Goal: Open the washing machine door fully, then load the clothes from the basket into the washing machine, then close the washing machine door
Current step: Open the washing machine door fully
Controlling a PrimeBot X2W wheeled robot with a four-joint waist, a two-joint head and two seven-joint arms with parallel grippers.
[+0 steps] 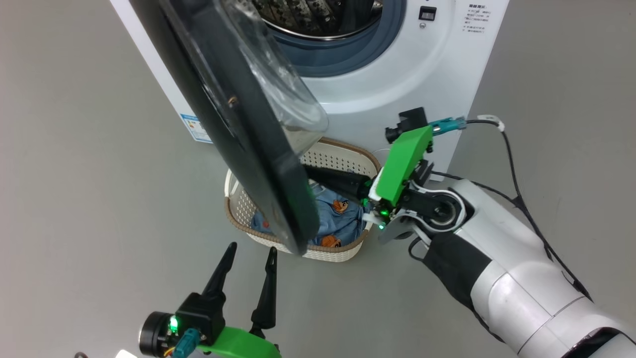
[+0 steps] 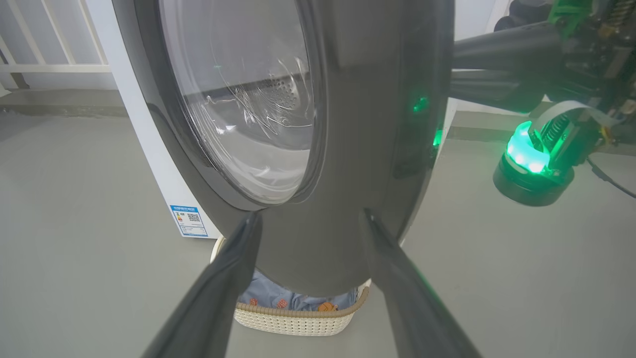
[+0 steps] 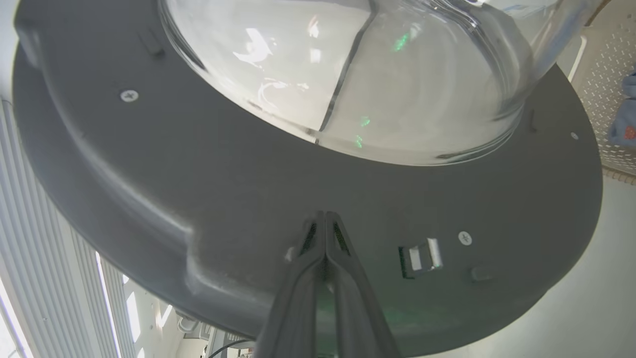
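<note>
The washing machine [image 1: 397,84] stands at the top with its drum [image 1: 318,15] exposed. The washing machine door [image 1: 238,149] hangs swung out, seen edge-on, over the basket [image 1: 338,154]. Light-blue clothes [image 1: 343,214] lie in the basket. My right gripper [image 1: 310,174] is shut, empty, its tips against the door's inner grey rim [image 3: 248,199], beside the latch [image 3: 420,256]. My left gripper [image 1: 252,248] stands open in front of the door's outer face [image 2: 357,149], apart from it. The basket [image 2: 298,318] and clothes [image 2: 293,301] show below the door.
A blue label sticker [image 1: 195,128] marks the washer's lower side. A black cable [image 1: 512,164] loops off my right forearm. Grey floor [image 1: 74,199] spreads to the left and right of the machine. A white railing [image 2: 49,64] stands behind the washer.
</note>
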